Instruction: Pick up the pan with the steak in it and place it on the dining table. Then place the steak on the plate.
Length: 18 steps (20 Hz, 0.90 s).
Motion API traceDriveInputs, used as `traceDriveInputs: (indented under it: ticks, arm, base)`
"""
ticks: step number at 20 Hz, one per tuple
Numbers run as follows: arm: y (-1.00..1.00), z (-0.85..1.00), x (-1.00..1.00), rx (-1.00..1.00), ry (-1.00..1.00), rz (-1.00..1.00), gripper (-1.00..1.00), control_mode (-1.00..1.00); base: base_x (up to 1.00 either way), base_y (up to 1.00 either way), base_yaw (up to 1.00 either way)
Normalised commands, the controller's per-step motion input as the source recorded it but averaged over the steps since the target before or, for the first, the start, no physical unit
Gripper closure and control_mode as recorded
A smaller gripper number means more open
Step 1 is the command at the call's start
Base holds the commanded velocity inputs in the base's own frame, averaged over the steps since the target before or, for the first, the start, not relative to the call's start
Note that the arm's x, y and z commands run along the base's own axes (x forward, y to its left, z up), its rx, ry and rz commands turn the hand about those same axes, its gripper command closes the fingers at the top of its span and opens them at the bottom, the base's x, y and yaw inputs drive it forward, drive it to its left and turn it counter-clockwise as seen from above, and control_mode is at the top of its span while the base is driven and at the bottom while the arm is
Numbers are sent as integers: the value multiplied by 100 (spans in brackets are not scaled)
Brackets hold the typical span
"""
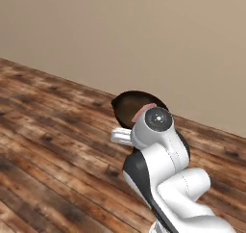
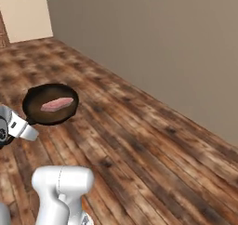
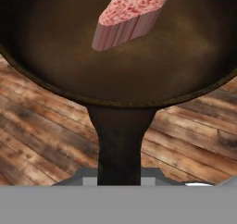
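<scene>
— Dark skillet, left base view: pan (image 1: 129,108) peeking above the white arm, steak (image 1: 143,112) inside, plank floor (image 1: 48,145) below.
— Right base view: pan (image 2: 50,103) carried level, steak (image 2: 57,103) centred.
— Hand view: end effector (image 3: 119,179) clamped narrow on the handle (image 3: 119,144).
— Step?
— Carrying, probably. Next: reach the dining table, lower flat.
</scene>
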Motion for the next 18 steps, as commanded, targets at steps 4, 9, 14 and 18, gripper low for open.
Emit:
traceDriveInputs:
  ticks: [4,9,14,18]
  arm:
    - [0,0,0,0,0,0,100,100]
    - [0,0,0,0,0,0,100,100]
    - [0,0,0,0,0,0,100,100]
    - [0,0,0,0,0,0,100,100]
  base:
    - [-9,6,44]
    - [-10,8,44]
    - [-11,11,43]
    - [-12,14,42]
